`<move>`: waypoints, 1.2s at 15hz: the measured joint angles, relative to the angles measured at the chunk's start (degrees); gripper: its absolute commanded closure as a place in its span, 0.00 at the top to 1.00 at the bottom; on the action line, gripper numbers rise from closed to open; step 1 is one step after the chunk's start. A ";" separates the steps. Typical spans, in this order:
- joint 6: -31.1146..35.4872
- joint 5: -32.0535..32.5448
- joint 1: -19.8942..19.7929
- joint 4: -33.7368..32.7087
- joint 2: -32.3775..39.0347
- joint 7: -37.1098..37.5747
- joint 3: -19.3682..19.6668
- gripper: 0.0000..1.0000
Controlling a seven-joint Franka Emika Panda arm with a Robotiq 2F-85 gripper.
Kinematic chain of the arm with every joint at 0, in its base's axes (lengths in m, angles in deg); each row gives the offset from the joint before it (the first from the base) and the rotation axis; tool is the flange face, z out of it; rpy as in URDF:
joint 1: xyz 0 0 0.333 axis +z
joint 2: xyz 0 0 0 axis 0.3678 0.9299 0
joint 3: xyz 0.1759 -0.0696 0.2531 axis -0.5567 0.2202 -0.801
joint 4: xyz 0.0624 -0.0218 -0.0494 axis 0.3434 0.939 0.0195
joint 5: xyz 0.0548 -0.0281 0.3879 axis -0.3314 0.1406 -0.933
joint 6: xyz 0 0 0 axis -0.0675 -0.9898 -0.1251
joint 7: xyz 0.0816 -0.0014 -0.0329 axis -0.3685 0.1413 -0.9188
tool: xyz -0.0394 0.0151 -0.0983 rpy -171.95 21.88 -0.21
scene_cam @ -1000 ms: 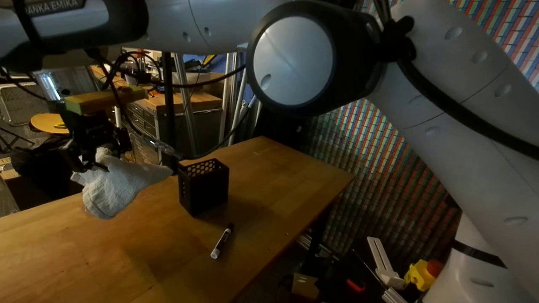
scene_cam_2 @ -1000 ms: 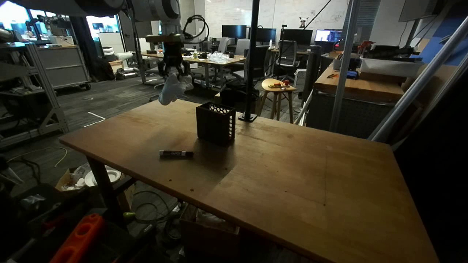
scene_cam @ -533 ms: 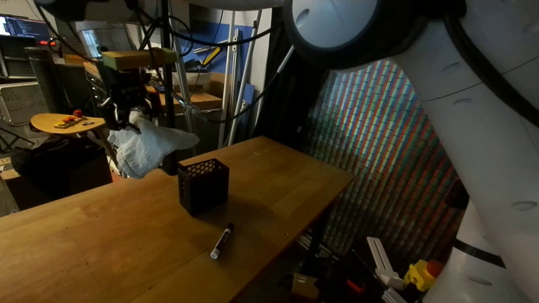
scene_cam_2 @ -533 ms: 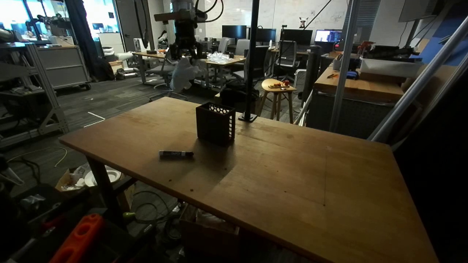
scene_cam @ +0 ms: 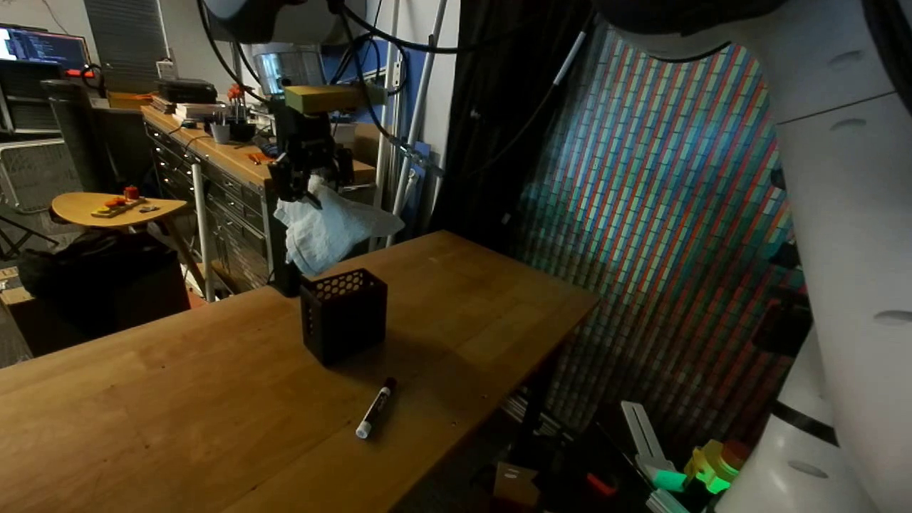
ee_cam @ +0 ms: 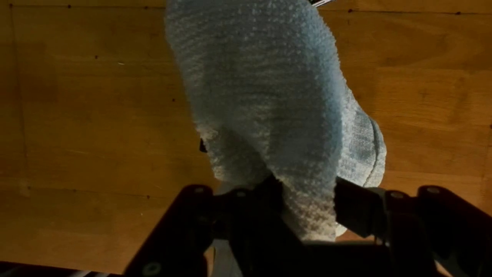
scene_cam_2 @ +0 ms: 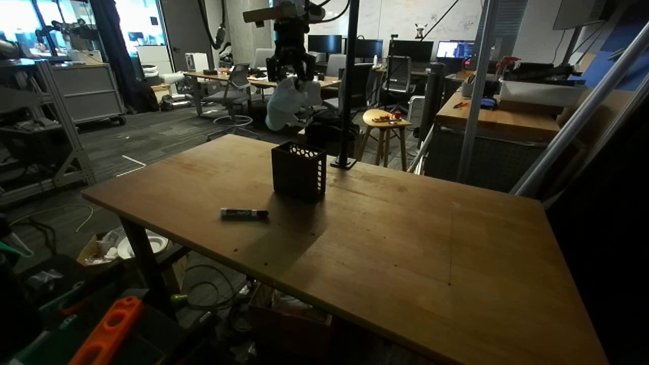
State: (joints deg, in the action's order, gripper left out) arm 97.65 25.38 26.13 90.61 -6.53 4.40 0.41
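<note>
My gripper (scene_cam: 313, 192) is shut on a crumpled white cloth (scene_cam: 333, 226) and holds it in the air. In an exterior view the gripper (scene_cam_2: 291, 76) and the hanging cloth (scene_cam_2: 286, 105) show above the table's far edge. In the wrist view the cloth (ee_cam: 261, 84) is pinched between the two fingers (ee_cam: 308, 200) and hides much of the table below. A black basket with holes (scene_cam: 345, 324) stands upright on the table, below the cloth in the picture; it also shows in an exterior view (scene_cam_2: 299, 175). A black and white marker (scene_cam: 375, 410) lies near the basket.
The wooden table (scene_cam_2: 405, 243) bears the basket and the marker. A black post (scene_cam_2: 349, 111) rises at the table's edge near the basket. A wooden stool (scene_cam: 117, 208) and a workbench with drawers (scene_cam: 228, 192) stand beyond. Cables hang near the gripper.
The gripper has moved up and to the right in both exterior views, with the cloth still in it. The basket and the marker have not moved.
</note>
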 measured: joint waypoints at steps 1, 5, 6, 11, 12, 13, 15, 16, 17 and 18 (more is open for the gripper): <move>1.64 -0.34 -0.61 1.98 -0.67 0.00 0.00 0.09; 8.31 -1.59 -1.90 8.82 -1.85 -0.10 0.00 0.09; 9.89 -1.84 -2.10 10.34 -1.92 -0.24 0.00 0.09; 16.41 -2.86 -3.61 16.76 -2.09 -1.54 0.02 0.09; 17.33 -3.24 -3.94 17.78 -2.09 -2.03 0.02 0.09; 18.15 -3.68 -4.25 18.71 -2.09 -2.60 0.02 0.09; 19.56 -4.87 -4.68 20.17 -2.08 -3.83 0.02 0.09; 20.16 -5.42 -4.77 20.61 -2.06 -4.48 0.00 0.09; 20.80 -5.89 -4.80 20.87 -2.05 -5.09 -0.04 0.09; 21.12 -6.37 -4.80 20.90 -2.02 -5.62 -0.10 0.09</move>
State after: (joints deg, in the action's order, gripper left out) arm 118.77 19.01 21.33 111.51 -8.55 -1.22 0.32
